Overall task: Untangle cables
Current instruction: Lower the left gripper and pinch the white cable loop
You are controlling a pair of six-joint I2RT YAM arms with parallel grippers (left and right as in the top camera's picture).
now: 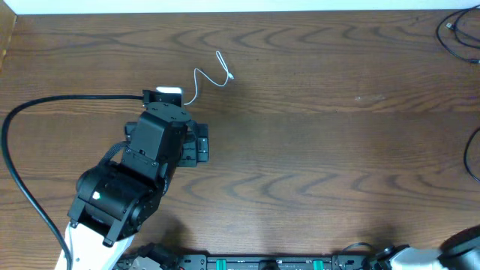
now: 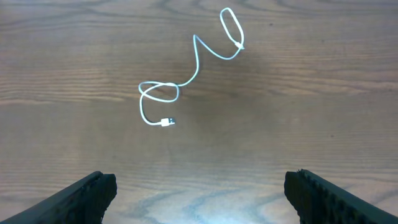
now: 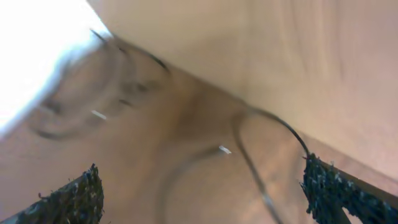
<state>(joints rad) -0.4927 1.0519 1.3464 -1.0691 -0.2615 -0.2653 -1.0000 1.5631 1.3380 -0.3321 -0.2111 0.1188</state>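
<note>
The white cable [image 1: 223, 64] lies by itself on the wooden table, just ahead of my left arm. In the left wrist view the white cable [image 2: 198, 59] snakes away from me, with a loose loop near its plug [image 2: 166, 122] and a small loop at the far end. My left gripper [image 2: 200, 183] hovers short of it, open and holding nothing. Black cables [image 1: 441, 34] lie at the table's far right corner, apart from the white one. The right wrist view shows blurred black cables [image 3: 270, 121] beyond my right gripper [image 3: 202, 180], which is open and empty.
My left arm [image 1: 142, 165] covers the left middle of the table, and its thick black wire [image 1: 30, 112] curves off to the left. Another black cord [image 1: 466, 154] shows at the right edge. The right arm [image 1: 454, 253] sits at the bottom right corner.
</note>
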